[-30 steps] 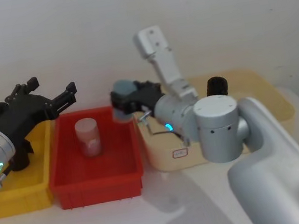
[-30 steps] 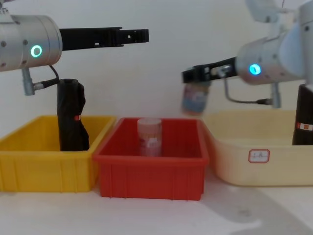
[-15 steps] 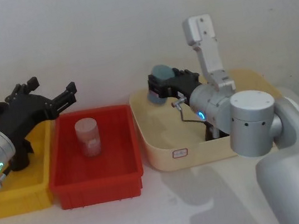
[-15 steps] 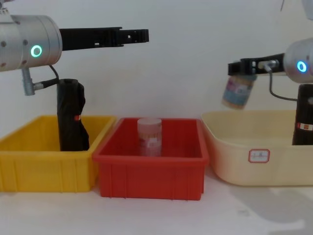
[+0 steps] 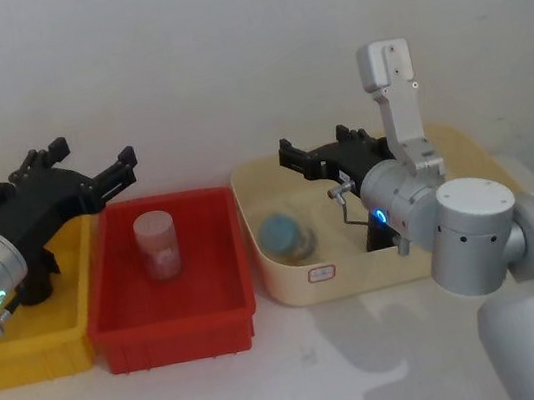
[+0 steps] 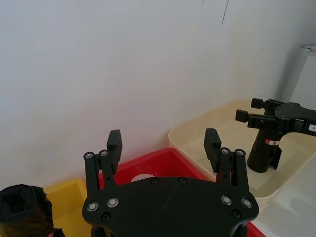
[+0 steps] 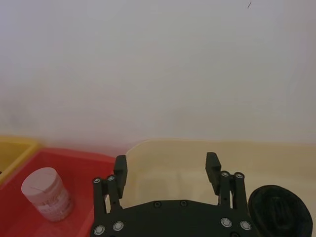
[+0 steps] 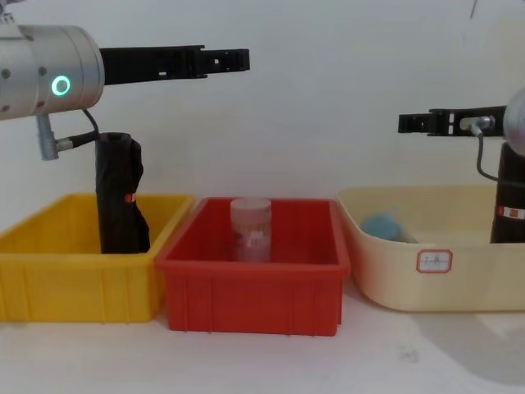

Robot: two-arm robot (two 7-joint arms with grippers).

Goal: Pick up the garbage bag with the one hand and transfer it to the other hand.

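Note:
The garbage bag (image 8: 509, 199) stands upright near the middle of the cream tub (image 8: 467, 283), a red-and-white band on its side; it also appears in the left wrist view as a black roll (image 6: 263, 152). Above the tub's left part hovers my right gripper (image 5: 315, 148), blue ring on its wrist, open and empty, left of the bag and above it. My left gripper (image 5: 94, 153), with the green ring, hangs open and empty high over the seam between the yellow and red bins.
A lumpier black roll (image 8: 121, 197) stands in the yellow bin (image 8: 74, 287). A pale jar (image 5: 156, 245) sits in the red bin (image 5: 175, 324). A blue-lidded jar (image 5: 286, 237) lies on its side in the cream tub's left part.
My right gripper carried the blue-lidded jar rightward from over the red bin to above the cream tub and let it go; the jar now lies in the tub. The left arm stayed still.

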